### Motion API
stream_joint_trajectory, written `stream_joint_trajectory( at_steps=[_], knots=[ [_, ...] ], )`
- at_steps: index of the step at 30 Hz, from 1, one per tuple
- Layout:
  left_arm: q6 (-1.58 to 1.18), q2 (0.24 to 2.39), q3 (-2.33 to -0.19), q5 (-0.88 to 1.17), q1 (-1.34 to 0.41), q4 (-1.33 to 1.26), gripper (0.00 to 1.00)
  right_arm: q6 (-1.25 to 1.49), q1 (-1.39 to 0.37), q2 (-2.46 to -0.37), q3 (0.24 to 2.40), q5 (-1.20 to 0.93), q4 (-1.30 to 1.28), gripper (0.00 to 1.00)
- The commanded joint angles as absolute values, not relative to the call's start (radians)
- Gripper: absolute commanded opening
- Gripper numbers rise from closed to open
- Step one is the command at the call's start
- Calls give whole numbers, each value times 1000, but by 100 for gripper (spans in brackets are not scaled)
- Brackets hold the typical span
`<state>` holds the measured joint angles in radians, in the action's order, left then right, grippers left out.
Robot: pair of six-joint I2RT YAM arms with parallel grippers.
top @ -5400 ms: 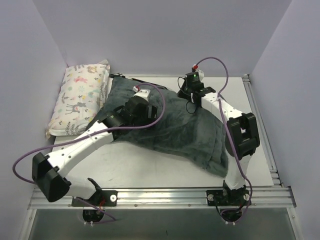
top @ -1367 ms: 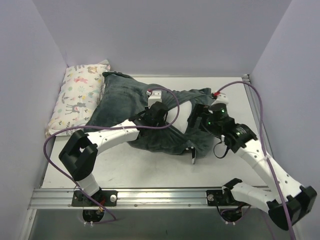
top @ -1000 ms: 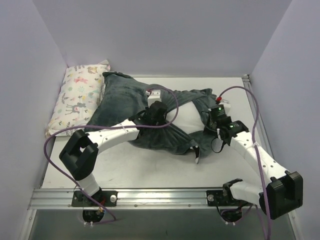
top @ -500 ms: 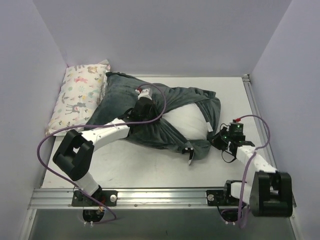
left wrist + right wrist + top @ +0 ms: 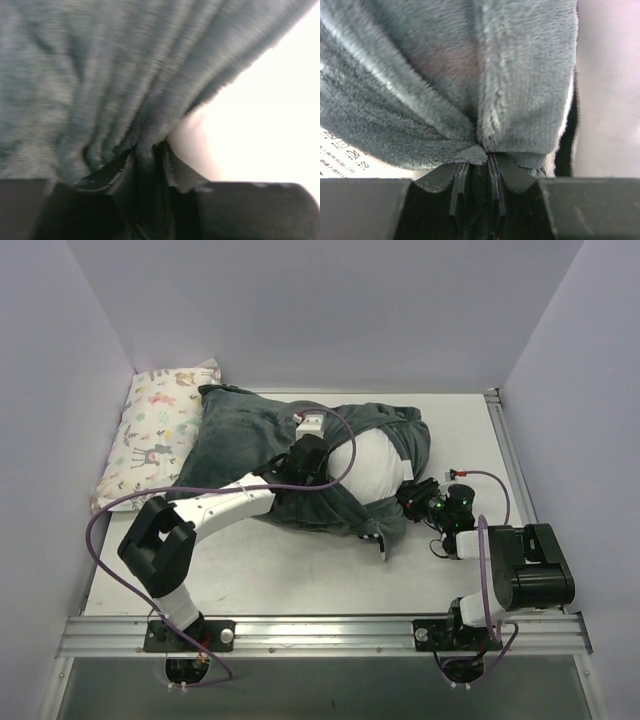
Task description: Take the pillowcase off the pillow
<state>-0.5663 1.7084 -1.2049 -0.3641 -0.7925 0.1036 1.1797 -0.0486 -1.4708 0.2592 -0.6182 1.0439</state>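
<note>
The right arm has folded back toward its base, so more of the plain white stuffed pillow [image 5: 375, 465] shows mid-bench [image 5: 300, 560] inside the plush grey-teal pillowcase [image 5: 240, 435], which is only partly stripped. Left fingers [image 5: 110, 177] and right fingers [image 5: 515, 180] each pinch its folds.

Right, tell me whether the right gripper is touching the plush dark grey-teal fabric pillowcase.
Touching. The right wrist view shows the plush dark grey-teal pillowcase bunched and pinched between the two black fingers of the right gripper.
</note>
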Motion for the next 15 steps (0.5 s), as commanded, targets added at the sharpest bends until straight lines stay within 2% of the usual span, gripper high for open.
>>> stream_joint_trajectory(
  at_steps=[1,2,4,5,8,12,15],
  knots=[
    [-494,1703,-1258,-279,-856,317,33,1463,-118,-1520,371,-818,1666,17],
    [-486,1698,-1270,-279,-856,346,41,1492,-121,-1523,392,-819,1666,15],
    [-466,1671,-1301,-294,-856,373,49,1477,-135,-1514,433,-813,1635,13],
    [-459,1657,-1308,-296,-856,388,59,1436,-137,-1502,439,-808,1599,11],
    [-430,1611,-1348,-299,-856,412,75,1341,-152,-1431,457,-793,1412,11],
    [-394,1580,-1433,-313,-871,466,86,1179,-173,-1318,483,-756,1135,10],
    [-374,1560,-1512,-348,-908,503,91,1125,-193,-1279,515,-738,1028,9]
  ],
)
